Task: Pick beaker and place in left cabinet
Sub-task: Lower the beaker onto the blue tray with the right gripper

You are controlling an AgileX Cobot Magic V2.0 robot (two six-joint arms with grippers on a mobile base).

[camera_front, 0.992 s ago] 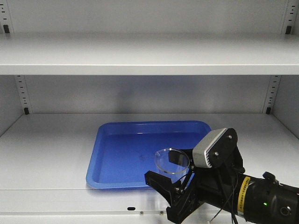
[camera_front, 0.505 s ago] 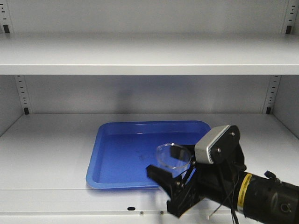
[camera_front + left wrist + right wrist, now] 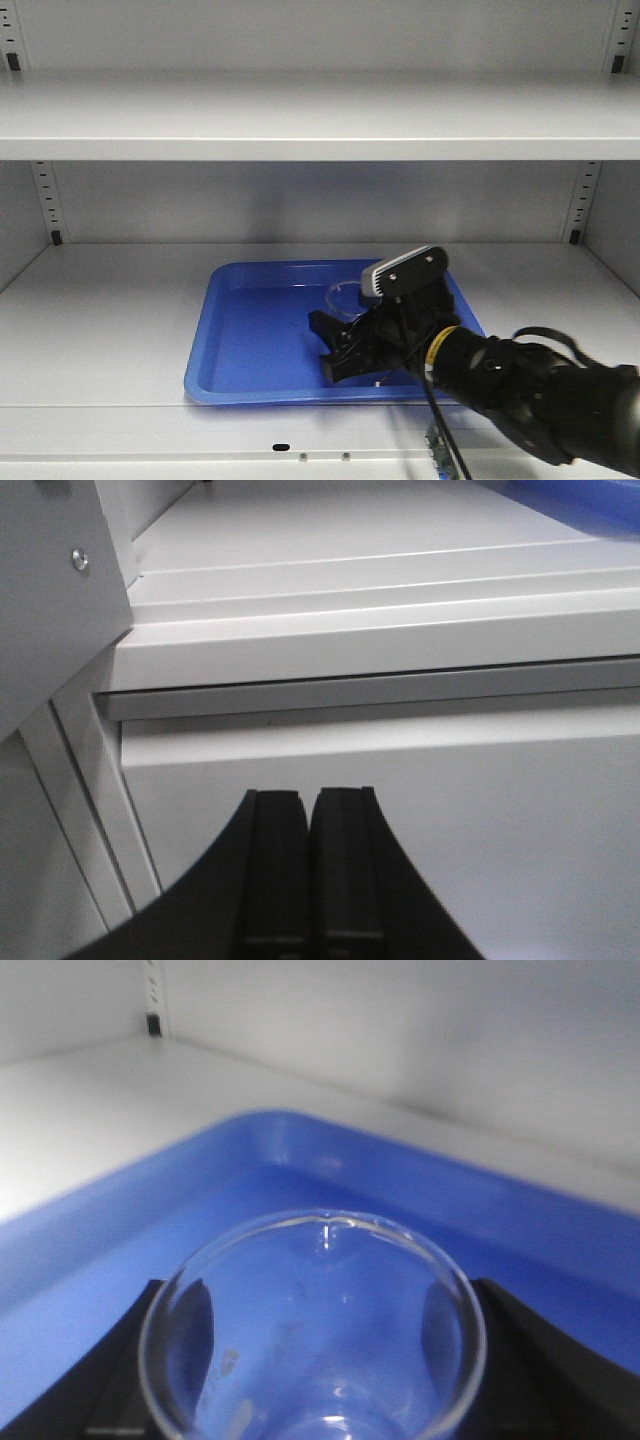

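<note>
The beaker [image 3: 315, 1330], clear glass with a flared rim, stands upright between the black fingers [image 3: 110, 1380] of my right gripper [image 3: 315, 1370], which is shut on it. In the front view the beaker's rim [image 3: 345, 295] shows just above my right gripper [image 3: 345, 352], over the right half of a blue tray [image 3: 255, 340]. The tray lies on the lower shelf of the left cabinet [image 3: 110, 320], pale grey with slotted strips in its back corners. My left gripper [image 3: 310, 798] is shut and empty, below the cabinet's front edge [image 3: 350, 645]. Whether the beaker touches the tray is hidden.
An upper shelf [image 3: 300, 125] spans the cabinet above the arm. The blue tray's raised rim [image 3: 330, 1150] curves round just behind the beaker. The cabinet's back wall [image 3: 420, 1030] stands a short way beyond it.
My right gripper has carried the beaker from the shelf's front edge deeper into the cabinet, and it now sits low over the blue tray.
</note>
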